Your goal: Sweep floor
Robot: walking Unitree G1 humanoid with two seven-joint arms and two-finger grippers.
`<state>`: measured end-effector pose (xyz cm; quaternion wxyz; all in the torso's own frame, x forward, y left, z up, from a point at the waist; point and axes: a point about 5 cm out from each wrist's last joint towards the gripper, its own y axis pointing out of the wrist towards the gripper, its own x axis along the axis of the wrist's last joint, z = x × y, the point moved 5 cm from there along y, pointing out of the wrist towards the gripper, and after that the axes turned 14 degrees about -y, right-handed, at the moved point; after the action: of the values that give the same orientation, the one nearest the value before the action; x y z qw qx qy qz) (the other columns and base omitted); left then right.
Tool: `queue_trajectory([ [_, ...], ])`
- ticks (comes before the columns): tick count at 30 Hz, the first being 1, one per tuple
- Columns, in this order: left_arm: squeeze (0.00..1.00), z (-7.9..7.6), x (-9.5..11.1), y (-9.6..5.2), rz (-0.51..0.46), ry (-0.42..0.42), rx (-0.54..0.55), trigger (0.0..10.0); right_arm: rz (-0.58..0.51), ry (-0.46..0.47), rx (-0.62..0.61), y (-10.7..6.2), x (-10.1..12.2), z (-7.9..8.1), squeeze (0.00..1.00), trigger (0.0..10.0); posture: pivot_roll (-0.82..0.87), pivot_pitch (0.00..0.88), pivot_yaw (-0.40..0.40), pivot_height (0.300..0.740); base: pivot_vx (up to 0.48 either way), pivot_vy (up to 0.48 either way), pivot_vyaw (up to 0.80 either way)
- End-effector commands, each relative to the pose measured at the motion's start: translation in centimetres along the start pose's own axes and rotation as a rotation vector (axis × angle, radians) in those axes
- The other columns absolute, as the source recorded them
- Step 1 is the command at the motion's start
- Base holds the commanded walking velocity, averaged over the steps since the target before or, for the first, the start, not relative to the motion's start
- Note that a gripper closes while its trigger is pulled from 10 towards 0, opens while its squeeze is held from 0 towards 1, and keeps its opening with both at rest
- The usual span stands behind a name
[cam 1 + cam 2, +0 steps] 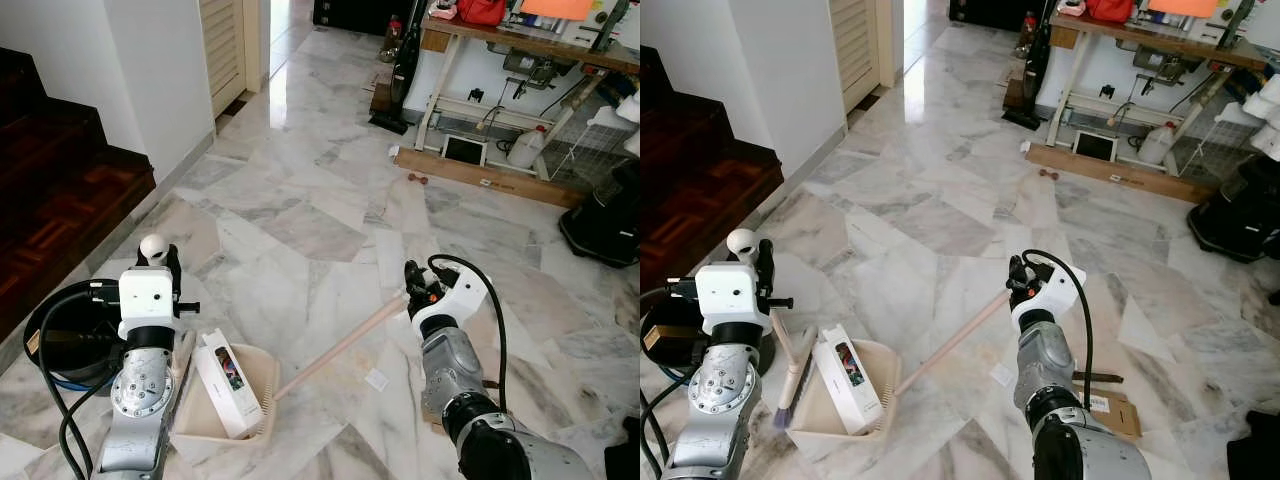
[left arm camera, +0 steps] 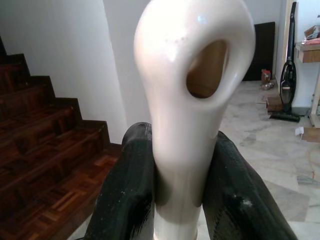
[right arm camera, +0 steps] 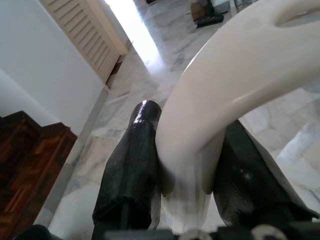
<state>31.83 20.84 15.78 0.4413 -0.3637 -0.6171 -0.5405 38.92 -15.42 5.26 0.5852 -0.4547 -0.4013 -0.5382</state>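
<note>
On the marble floor point(image 1: 300, 200) we see the beige dustpan point(image 1: 205, 415) holding a white box point(image 1: 228, 383), its long handle point(image 1: 340, 350) clamped in our right gripper point(image 1: 412, 290), while our left gripper point(image 2: 180, 200) is closed on the cream brush handle point(image 2: 192, 100), bristles by the pan.

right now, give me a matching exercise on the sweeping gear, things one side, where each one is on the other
Things:
1. dustpan
2. white box
3. brush
4. paper scrap

Places:
a. lying inside the dustpan
b. on the bare marble floor, beside the right arm
c. on the floor, its long handle gripped by the right tool
d. handle gripped by the left tool, bristles down beside the dustpan

Pairs: 1-c, 2-a, 3-d, 4-b
</note>
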Motion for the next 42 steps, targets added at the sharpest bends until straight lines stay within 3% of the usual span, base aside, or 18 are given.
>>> queue_trajectory([
  [1,0.00,-0.4,1.4,0.1,-0.054,0.001,-0.010,10.0,-0.056,0.014,-0.052,0.2,1.4,-1.2,0.00,10.0,0.13,0.000,-0.097,0.740,0.000,0.000,0.00],
  [9,0.00,0.3,1.7,0.2,-0.066,0.020,0.018,10.0,-0.058,0.025,-0.091,0.1,1.5,-2.0,0.00,10.0,0.13,0.000,-0.097,0.740,0.000,0.000,0.00],
  [14,0.00,-0.1,1.5,0.0,-0.053,0.013,0.000,10.0,-0.063,0.031,-0.111,0.1,1.7,-2.5,0.00,10.0,0.14,0.006,-0.096,0.740,0.000,0.000,0.00],
  [31,0.00,-0.4,-1.4,-1.8,0.046,0.013,-0.003,10.0,-0.103,-0.032,-0.113,0.4,3.2,-3.1,0.00,10.0,0.12,0.009,-0.099,0.740,0.000,0.000,0.00],
  [42,0.00,-0.6,-1.6,-1.6,0.047,0.008,-0.005,10.0,-0.104,-0.038,-0.107,0.3,3.1,-3.0,0.00,10.0,0.12,0.006,-0.101,0.740,0.000,0.000,0.66],
])
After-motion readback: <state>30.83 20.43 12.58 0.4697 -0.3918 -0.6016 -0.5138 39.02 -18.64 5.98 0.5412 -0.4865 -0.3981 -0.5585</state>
